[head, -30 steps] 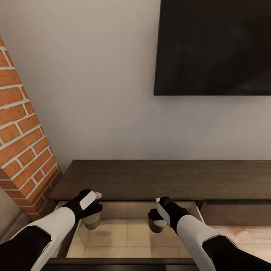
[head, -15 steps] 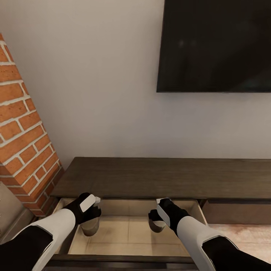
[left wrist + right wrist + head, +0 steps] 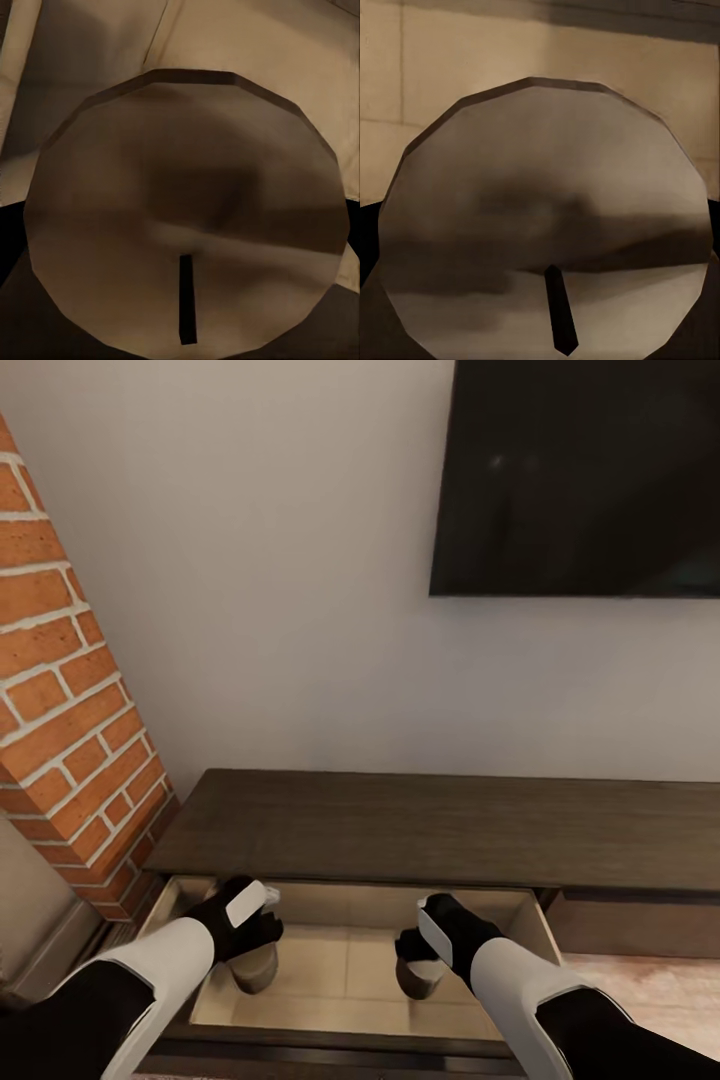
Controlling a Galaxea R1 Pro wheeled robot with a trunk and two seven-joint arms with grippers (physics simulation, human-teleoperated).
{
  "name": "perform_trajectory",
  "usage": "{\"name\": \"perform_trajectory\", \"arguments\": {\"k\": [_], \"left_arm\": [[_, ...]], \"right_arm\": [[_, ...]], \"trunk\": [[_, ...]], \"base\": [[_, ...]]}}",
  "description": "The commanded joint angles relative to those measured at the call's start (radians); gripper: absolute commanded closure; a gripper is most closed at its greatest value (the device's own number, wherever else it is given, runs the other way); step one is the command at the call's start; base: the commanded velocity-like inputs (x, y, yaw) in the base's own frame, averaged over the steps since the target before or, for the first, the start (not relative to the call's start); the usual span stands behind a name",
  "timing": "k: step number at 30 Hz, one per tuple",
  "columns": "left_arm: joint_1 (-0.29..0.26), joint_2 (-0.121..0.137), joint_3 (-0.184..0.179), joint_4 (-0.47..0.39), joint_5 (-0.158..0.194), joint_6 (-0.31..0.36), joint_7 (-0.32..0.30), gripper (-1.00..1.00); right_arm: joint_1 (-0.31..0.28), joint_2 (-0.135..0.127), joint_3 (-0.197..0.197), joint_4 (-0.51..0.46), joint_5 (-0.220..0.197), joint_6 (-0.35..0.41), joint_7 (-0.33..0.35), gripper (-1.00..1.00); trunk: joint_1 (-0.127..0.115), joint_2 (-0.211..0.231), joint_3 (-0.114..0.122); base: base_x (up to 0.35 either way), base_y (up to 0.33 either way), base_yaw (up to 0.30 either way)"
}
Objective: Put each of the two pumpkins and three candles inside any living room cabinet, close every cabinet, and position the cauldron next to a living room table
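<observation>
The long dark brown cabinet stands against the wall with its left drawer pulled out, pale wood inside. My left gripper is shut on a stubby grey-beige candle, held upright low in the drawer's left half. In the drawer's right half my right gripper is shut on a second candle. In the left wrist view the candle shows its round top and dark wick over the drawer floor. The right wrist view shows the other candle the same way.
A red brick column rises just left of the cabinet. A dark television hangs on the white wall above. Right of the open drawer sits a closed drawer front, with reddish wood floor below it.
The head view has shifted left, so the television and cabinet slid right in the picture. Both grippers have sunk lower into the drawer with their candles.
</observation>
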State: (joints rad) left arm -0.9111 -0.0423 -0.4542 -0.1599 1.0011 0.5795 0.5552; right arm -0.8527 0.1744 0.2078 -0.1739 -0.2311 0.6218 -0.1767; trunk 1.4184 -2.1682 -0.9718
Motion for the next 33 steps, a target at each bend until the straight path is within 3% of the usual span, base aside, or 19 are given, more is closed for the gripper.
{"name": "perform_trajectory", "arguments": {"k": [1,25,33], "left_arm": [[0.0,-0.004,-0.004,0.0,-0.007,0.001,0.0,1.0],[0.0,-0.007,-0.004,-0.009,-0.007,-0.003,-0.004,1.0],[0.0,-0.007,-0.004,-0.01,-0.007,-0.002,-0.006,1.0]], "right_arm": [[0.0,0.0,0.001,0.005,-0.014,0.0,-0.002,1.0],[0.0,0.0,0.001,0.011,-0.025,-0.008,0.0,1.0],[-0.001,0.0,0.001,0.011,-0.025,-0.01,-0.001,1.0]], "trunk": [[0.0,0.0,-0.002],[0.0,0.0,-0.04],[0.0,0.0,-0.039]], "base": [[0.0,0.0,0.077],[0.0,0.0,0.074],[0.0,0.0,-0.202]]}}
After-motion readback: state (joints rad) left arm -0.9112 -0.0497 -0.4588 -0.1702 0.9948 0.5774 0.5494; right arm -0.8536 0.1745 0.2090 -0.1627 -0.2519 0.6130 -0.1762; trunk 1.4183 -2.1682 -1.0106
